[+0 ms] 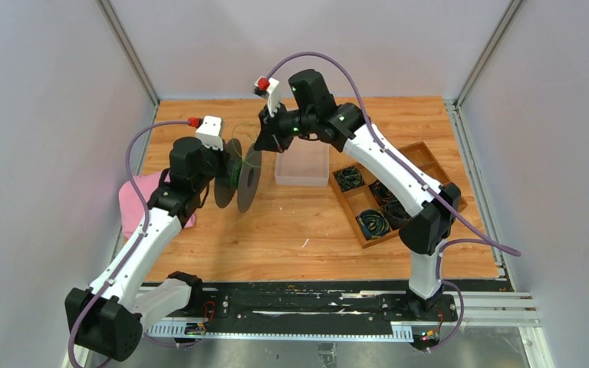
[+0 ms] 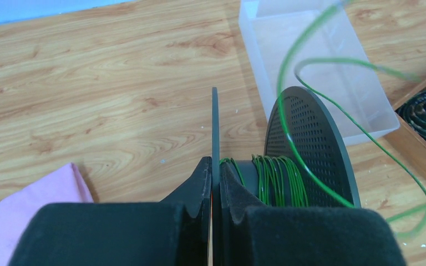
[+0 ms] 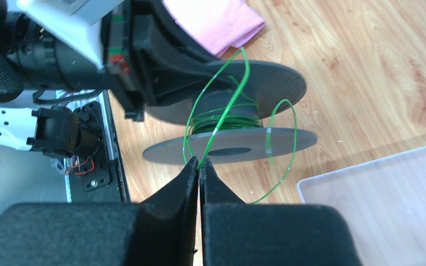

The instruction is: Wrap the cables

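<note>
Left wrist view: the left gripper [image 2: 213, 169] is clamped shut on one thin flange of the black spool [image 2: 313, 144].
Right wrist view: the right gripper [image 3: 199, 164] is pinched shut on a strand of the cables [image 3: 222, 117].
Cable position: green wire is partly wound on the spool hub, over the wooden table [image 1: 291, 230]; loose loops are hung near the clear bin [image 1: 302, 165].

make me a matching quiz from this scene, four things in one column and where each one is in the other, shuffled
1 spool
2 green wire
3 pink cloth
4 clear bin

a between the spool and the wooden tray
b pinched in the right gripper
c one disc clamped by the left gripper
d at the table's left edge

Pairs: 1-c, 2-b, 3-d, 4-a
</note>
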Controlling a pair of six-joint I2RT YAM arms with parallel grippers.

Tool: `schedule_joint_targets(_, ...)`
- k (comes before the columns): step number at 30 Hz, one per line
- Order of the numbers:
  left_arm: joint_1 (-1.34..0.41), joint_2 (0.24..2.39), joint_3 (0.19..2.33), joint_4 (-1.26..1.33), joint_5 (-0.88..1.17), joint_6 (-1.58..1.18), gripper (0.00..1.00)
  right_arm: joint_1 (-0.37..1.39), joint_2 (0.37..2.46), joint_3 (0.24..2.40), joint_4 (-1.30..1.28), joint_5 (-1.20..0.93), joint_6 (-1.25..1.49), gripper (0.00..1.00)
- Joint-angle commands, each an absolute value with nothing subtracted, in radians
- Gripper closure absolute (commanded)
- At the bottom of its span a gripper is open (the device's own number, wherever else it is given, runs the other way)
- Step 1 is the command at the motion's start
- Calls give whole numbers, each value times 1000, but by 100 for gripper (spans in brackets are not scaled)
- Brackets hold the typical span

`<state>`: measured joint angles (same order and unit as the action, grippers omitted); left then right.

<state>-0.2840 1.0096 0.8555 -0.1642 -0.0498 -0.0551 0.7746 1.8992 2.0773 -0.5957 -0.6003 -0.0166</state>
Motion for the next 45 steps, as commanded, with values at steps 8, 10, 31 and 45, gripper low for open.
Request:
schedule_joint_targets(8, -294, 979, 827, -108, 77, -23, 100, 673, 1961, 2144, -539, -539, 80, 99)
schedule_joint_targets(10, -295, 982, 828, -107, 94, -24, 100, 662, 1971, 2147, -536, -536, 84, 99)
schedule_joint_targets(31, -294, 971, 839, -114, 126, -21, 100, 527, 2033, 1916, -472, -715, 27, 88)
schedule_joint_targets(45, -291, 973, 911, -187, 158, -21, 100, 497, 1926, 1689, -482, -805, -179, 54)
